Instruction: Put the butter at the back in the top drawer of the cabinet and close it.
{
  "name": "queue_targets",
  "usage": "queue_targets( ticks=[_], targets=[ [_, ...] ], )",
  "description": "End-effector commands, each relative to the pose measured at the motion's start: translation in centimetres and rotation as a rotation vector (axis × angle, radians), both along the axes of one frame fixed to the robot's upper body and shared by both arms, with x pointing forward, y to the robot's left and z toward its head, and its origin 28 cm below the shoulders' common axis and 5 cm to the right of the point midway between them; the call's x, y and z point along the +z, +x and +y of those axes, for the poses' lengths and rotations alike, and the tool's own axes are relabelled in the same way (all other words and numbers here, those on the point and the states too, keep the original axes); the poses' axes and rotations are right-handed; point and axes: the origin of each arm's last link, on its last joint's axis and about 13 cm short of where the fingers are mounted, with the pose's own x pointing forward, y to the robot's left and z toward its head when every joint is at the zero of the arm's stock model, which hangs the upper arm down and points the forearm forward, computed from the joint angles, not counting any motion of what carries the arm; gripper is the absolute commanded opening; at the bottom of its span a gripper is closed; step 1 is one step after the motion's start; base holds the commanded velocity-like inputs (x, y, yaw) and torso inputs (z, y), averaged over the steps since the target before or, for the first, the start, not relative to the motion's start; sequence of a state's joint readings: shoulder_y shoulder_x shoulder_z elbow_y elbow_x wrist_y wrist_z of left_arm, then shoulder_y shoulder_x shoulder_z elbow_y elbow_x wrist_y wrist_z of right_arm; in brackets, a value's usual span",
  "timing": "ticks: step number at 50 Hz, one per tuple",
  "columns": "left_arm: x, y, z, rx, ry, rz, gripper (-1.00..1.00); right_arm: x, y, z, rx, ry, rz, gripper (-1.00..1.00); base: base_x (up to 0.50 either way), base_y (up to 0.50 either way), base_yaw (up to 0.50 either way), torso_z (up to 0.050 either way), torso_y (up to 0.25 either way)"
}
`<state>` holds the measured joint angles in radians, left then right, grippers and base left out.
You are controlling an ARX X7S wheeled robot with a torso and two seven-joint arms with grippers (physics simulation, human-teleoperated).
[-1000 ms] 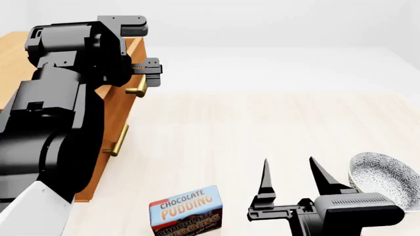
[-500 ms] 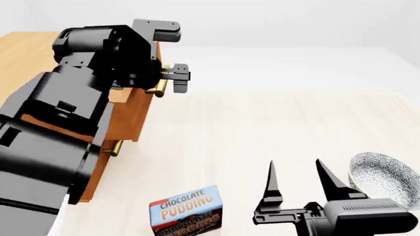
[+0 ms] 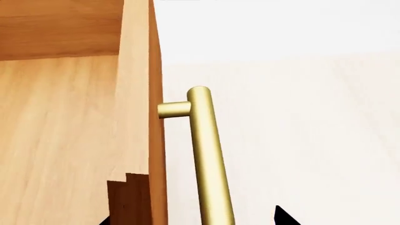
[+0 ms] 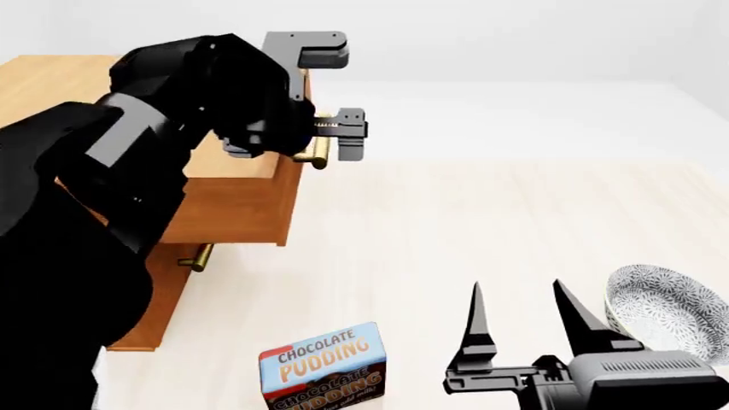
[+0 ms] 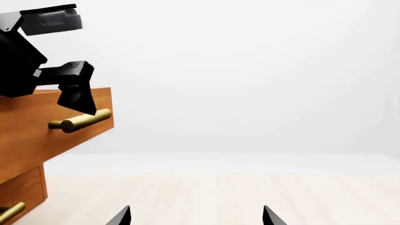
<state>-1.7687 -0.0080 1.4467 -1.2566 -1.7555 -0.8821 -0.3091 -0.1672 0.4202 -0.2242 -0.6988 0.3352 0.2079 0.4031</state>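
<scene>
I can't see the butter in any view, so fetching it is all ahead of me. The top drawer (image 4: 234, 205) juts out of the cabinet (image 4: 46, 94), its inside bare. My left fingers (image 4: 330, 137) straddle its brass handle (image 3: 209, 154); whether they pinch it I cannot tell. My right fingers (image 4: 524, 320) hang wide apart, empty, near the pudding box (image 4: 324, 363) on the floor.

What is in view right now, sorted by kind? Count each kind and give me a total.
Cabinet: 1
Brass handles, top and lower: 2
Chocolate pudding box: 1
Patterned bowl: 1
Claws, left claw and right claw: 2
Total: 7
</scene>
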Motion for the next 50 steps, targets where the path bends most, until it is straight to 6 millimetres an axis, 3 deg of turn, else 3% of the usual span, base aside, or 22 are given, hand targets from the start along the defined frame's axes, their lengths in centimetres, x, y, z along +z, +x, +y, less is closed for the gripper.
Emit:
queue_targets(
  ticks=[1, 20, 31, 39, 45, 50],
  targets=[
    [1.2, -0.7, -2.1, -0.084, -0.120, 0.002, 1.00, -0.1, -0.1, 0.0, -0.002, 0.002, 0.000, 1.00, 0.00, 0.00, 0.00, 0.000, 0.000],
    [2.3, -1.9, -4.7, -0.172, -0.202, -0.010, 1.00, -0.2, -0.2, -0.2, -0.003, 0.003, -0.002, 1.00, 0.00, 0.00, 0.00, 0.000, 0.001],
    [2.9, -1.8, -4.8, -0.158, -0.232, -0.038, 1.00, -0.1, -0.2, -0.3, -0.003, -0.003, -0.003, 1.00, 0.00, 0.00, 0.00, 0.000, 0.002],
    [4.7, -1.1, -4.6, -0.076, -0.162, -0.268, 1.00, 0.1, -0.3, -0.2, -0.001, -0.005, -0.006, 1.00, 0.00, 0.00, 0.00, 0.000, 0.003],
    [4.1, -3.0, -2.8, -0.037, -0.102, -0.468, 1.00, 0.2, -0.3, -0.1, 0.000, -0.006, -0.010, 1.00, 0.00, 0.00, 0.00, 0.000, 0.003],
    [3.3, -5.7, -1.4, -0.043, -0.101, -0.619, 1.00, 0.4, -0.2, -0.1, -0.002, -0.006, -0.012, 1.00, 0.00, 0.00, 0.00, 0.003, 0.000]
  ],
)
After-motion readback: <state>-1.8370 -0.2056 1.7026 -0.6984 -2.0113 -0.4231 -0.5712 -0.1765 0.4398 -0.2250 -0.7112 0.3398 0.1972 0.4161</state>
